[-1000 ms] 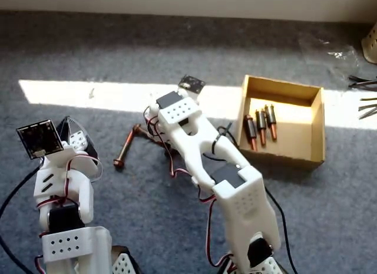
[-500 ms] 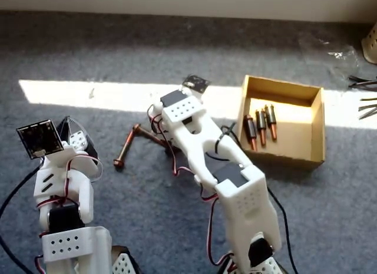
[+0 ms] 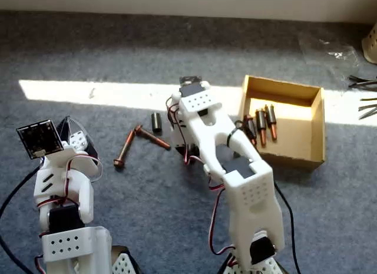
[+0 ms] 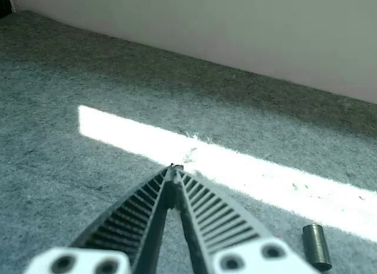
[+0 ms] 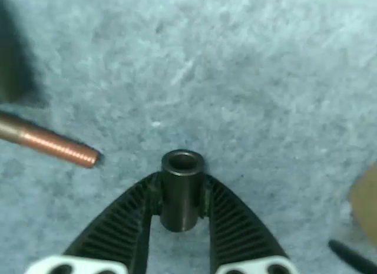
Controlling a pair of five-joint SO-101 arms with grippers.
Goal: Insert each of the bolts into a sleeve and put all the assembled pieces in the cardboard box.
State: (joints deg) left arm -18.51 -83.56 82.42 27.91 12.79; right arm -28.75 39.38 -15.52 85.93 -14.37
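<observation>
right tool (image 5: 180,188) is clamped on a dark sleeve (image 5: 182,204), with the open bore turned toward the wrist camera. the ribbed fingers (image 5: 132,218) pinch it out near their tips. that's a shallow hold on a smooth round part, so any side load could roll it or pop it free.

just beside it, not touching, the threaded end of a copper bolt (image 5: 56,147) lies flat on the carpet (image 5: 247,79). the bolt and the bore don't look lined up, so pushing them together like this risks a jam, or just shoving the bolt away across the pile.

from above, a second bolt (image 3: 123,149) forms a v with the first, ends close together. dragging one could well disturb the other. a spare sleeve (image 3: 156,122) sits near them.

left tool (image 4: 173,170) is closed on nothing, well apart, so nothing steadies that bolt yet.

the cardboard box (image 3: 294,157), with three assembled pieces (image 3: 262,125) inside, sits right by the right arm (image 3: 247,185). a wide swing could clip its wall, and the black cable (image 3: 227,132) there could snag.
</observation>
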